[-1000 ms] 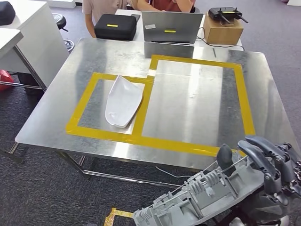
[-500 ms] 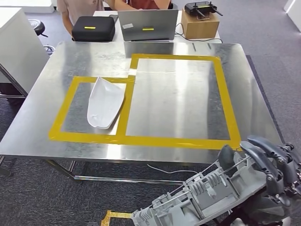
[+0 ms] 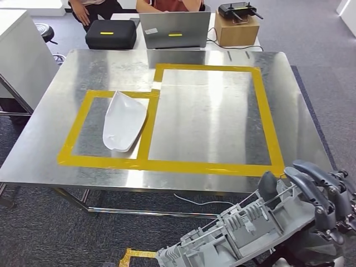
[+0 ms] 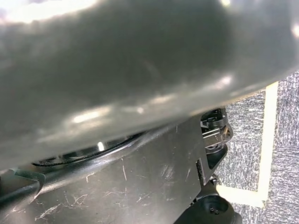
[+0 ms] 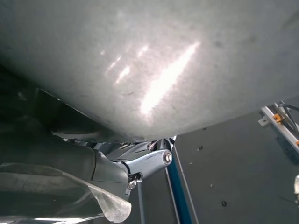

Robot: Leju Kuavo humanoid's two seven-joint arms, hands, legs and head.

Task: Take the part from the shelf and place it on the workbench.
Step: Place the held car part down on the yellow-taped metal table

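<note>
Low by the workbench (image 3: 50, 150) edge, the right hand (image 3: 323, 206) holds the grey part (image 3: 235, 233), fingers (image 3: 312, 178) curled over it.

Dark grey carpet (image 3: 319, 61) covers the floor, with yellow tape (image 3: 133, 255) stuck on it. A white cabinet (image 3: 21, 53) stands beyond the metal table's (image 3: 50, 150) left edge. Past its far edge sits a second table (image 3: 245, 47).

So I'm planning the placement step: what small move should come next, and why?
Probably lift the grey part forward over the workbench edge, toward the large taped rectangle. The right hand grips the part's end, and the part hangs below and short of the near edge. The smaller rectangle already holds a white part.
</note>
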